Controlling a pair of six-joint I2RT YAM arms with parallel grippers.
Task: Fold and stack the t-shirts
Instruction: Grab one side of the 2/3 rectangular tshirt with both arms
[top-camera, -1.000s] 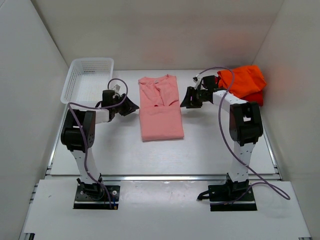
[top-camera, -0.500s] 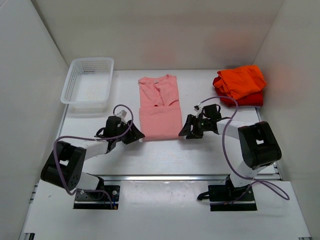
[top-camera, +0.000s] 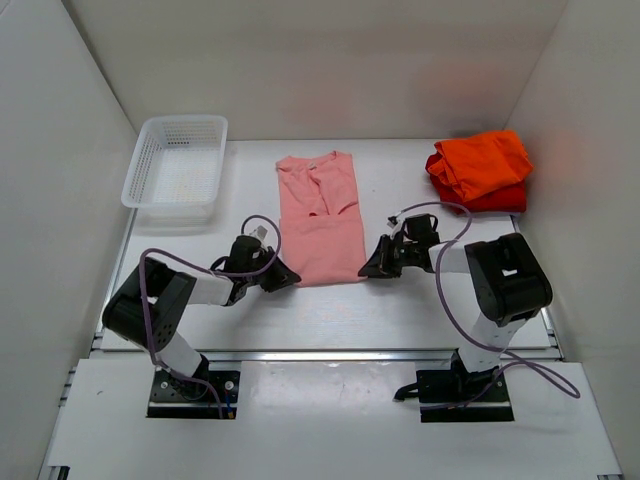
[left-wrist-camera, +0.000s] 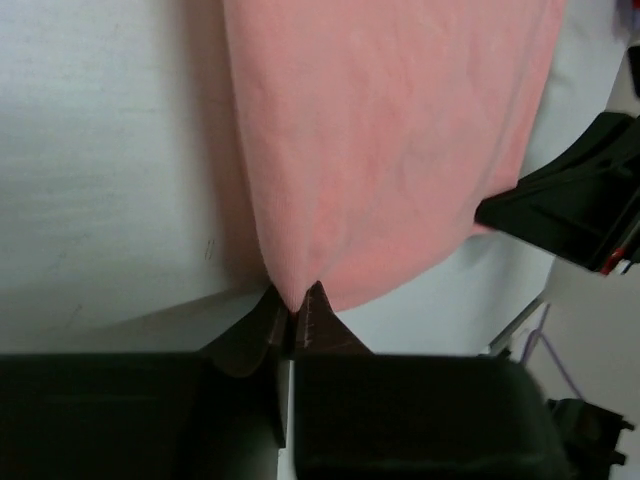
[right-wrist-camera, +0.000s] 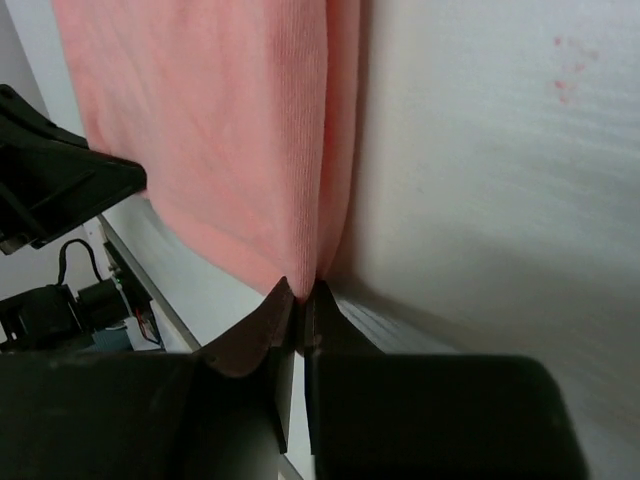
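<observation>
The salmon-pink t-shirt (top-camera: 320, 220) lies folded into a long strip in the middle of the table, collar at the far end. My left gripper (top-camera: 288, 280) is shut on its near left corner; in the left wrist view the cloth (left-wrist-camera: 390, 150) runs into the closed fingertips (left-wrist-camera: 296, 312). My right gripper (top-camera: 368, 268) is shut on its near right corner; the right wrist view shows the shirt (right-wrist-camera: 220, 140) pinched at my gripper (right-wrist-camera: 302, 296). The bright orange t-shirt (top-camera: 485, 160) lies folded on top of a red one (top-camera: 500, 198) at the far right.
A white plastic mesh basket (top-camera: 176, 170) stands at the far left of the table. White walls close in the table on three sides. The arm bases and a metal rail (top-camera: 320, 355) are at the near edge.
Both grippers have come down from beside the shirt's far half to its near corners and have shut on them. The shirt's near edge now looks slightly pulled.
</observation>
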